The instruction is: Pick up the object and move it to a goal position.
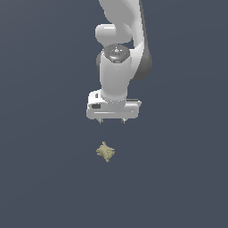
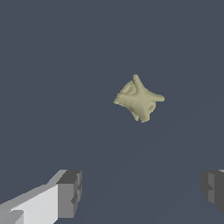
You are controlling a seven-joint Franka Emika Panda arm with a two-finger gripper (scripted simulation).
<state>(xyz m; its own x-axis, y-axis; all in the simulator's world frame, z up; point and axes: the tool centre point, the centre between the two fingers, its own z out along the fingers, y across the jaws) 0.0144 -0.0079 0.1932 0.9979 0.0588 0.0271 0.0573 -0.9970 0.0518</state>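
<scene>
The object [image 1: 105, 152] is a small pale olive-tan lumpy thing with short spiky points, lying alone on the dark grey floor. The wrist view shows the object [image 2: 139, 99] from above, with its star-like outline. My white gripper [image 1: 111, 121] hangs above it, apart from it, its two short fingertips pointing down. In the wrist view the gripper [image 2: 142, 194] stands open, with one grey finger [image 2: 70, 192] and the other finger [image 2: 214, 190] far apart and nothing between them.
Only the white arm [image 1: 118, 40] rises behind the gripper toward the top of the exterior view. The dark grey floor [image 1: 44, 178] spreads flat all around the object.
</scene>
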